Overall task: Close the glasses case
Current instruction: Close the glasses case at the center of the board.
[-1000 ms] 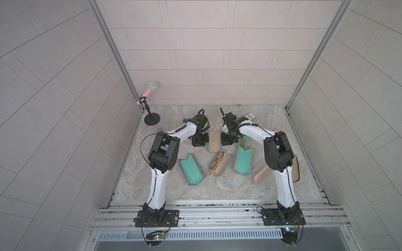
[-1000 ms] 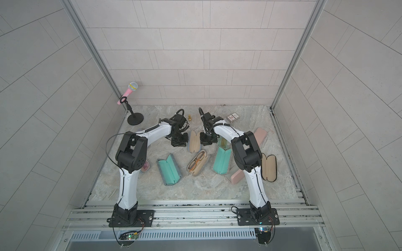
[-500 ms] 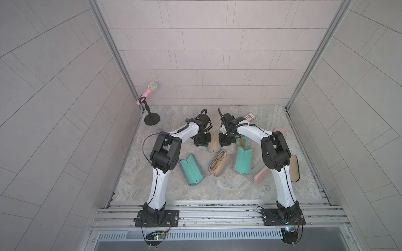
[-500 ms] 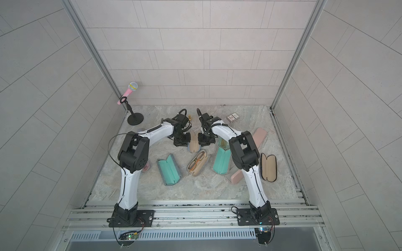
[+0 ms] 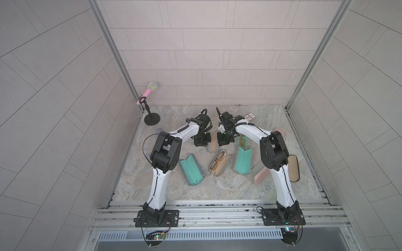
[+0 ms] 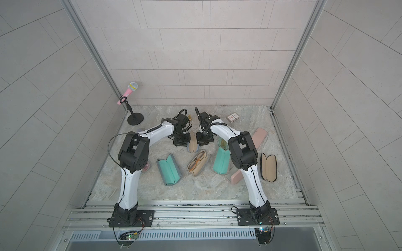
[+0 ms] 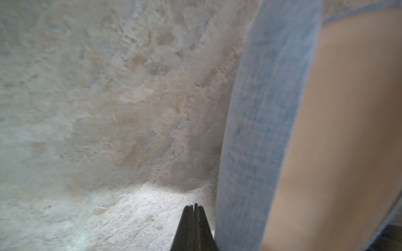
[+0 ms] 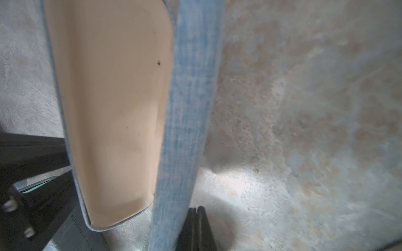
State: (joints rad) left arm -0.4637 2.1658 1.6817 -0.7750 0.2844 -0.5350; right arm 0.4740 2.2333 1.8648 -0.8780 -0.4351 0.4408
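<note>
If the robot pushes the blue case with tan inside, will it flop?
Probably stiff: the blue glasses case keeps a smooth curved rim. Its woven cloth cover looks grippy, so the shut right pincer likely won't slip.

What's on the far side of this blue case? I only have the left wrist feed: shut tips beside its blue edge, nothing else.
Observer: The right gripper, also shut, stands at the opposite long side of the blue case from the left gripper.
Operator: Is the case closed?
Observer: No. In both top views its beige lining faces up.
Operator: Glasses in it?
Observer: None in the part of the lining that the right wrist view shows.
</note>
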